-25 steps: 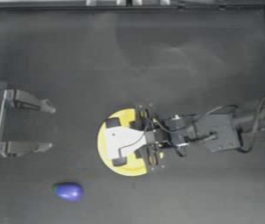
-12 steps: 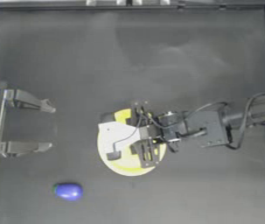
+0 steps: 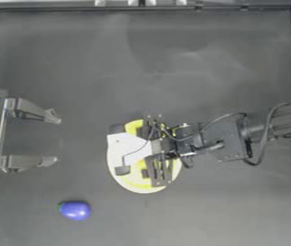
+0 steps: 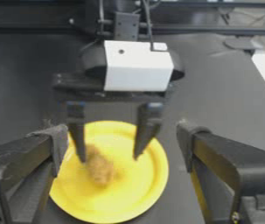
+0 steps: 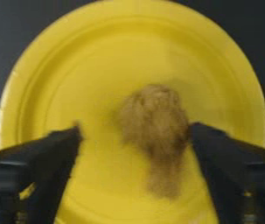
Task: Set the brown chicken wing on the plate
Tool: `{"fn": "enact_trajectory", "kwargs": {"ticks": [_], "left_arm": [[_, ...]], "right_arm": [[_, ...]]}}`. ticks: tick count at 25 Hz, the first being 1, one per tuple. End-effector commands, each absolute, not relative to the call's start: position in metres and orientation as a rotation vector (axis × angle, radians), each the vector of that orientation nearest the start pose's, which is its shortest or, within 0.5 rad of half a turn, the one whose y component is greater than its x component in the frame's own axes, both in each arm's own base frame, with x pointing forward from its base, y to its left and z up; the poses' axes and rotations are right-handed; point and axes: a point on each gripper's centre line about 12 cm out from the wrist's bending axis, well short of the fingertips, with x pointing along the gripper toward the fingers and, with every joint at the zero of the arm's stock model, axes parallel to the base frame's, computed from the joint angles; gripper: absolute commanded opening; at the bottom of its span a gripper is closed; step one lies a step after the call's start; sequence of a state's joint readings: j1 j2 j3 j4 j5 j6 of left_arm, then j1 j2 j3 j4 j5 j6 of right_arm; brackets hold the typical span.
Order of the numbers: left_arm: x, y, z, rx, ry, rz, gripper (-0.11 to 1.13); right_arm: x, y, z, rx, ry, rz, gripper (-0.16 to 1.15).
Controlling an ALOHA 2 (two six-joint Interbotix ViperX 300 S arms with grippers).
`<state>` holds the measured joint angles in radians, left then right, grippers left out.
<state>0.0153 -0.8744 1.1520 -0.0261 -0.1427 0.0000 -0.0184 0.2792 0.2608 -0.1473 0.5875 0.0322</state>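
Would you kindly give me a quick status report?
Right gripper open over yellow oval plate. Lumpy golden-brown chicken wing on plate, between jaws. Left gripper parked left, open. Nothing in the way.

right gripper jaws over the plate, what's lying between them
The brown chicken wing lies on the yellow plate between the open jaws of the right gripper, close to the right jaw. The right wrist view shows it best.

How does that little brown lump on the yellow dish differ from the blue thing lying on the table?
The lumpy golden-brown chicken wing is rough and irregular; the smooth blue rounded object is glossy and even. The wing lies on the yellow oval plate between the open right gripper; the blue object lies alone on the table. Both are small.
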Motion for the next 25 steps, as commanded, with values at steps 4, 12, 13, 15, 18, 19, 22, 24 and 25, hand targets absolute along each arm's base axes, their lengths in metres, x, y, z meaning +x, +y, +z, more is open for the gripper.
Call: {"fn": "enact_trajectory", "kwargs": {"ticks": [4, 12, 13, 15, 18, 19, 22, 24, 25], "left_arm": [[0.217, 0.004, 0.272, -0.028, 0.119, 0.024, 1.03], [0.217, 0.006, 0.272, -0.030, 0.122, 0.032, 1.03], [0.217, 0.006, 0.272, -0.030, 0.124, 0.032, 1.03], [0.217, 0.006, 0.271, -0.029, 0.125, 0.033, 1.03], [0.217, 0.007, 0.271, -0.029, 0.125, 0.035, 1.03], [0.217, 0.007, 0.272, -0.029, 0.124, 0.035, 1.03], [0.217, 0.007, 0.272, -0.029, 0.124, 0.036, 1.03], [0.217, 0.007, 0.273, -0.029, 0.122, 0.038, 1.03], [0.217, 0.007, 0.273, -0.029, 0.124, 0.038, 1.03]], "right_arm": [[0.454, -0.020, 0.167, -0.103, 1.048, -0.048, 1.00], [0.435, -0.020, 0.213, -0.086, 0.948, -0.061, 1.00], [0.432, -0.019, 0.219, -0.084, 0.931, -0.061, 1.00], [0.424, -0.019, 0.229, -0.077, 0.891, -0.062, 1.00], [0.411, -0.018, 0.244, -0.065, 0.817, -0.063, 1.00], [0.406, -0.017, 0.249, -0.059, 0.791, -0.065, 1.00], [0.391, -0.018, 0.259, -0.034, 0.721, -0.073, 1.00], [0.383, -0.018, 0.263, -0.022, 0.687, -0.075, 1.00], [0.379, -0.017, 0.265, -0.019, 0.668, -0.073, 1.00]]}}
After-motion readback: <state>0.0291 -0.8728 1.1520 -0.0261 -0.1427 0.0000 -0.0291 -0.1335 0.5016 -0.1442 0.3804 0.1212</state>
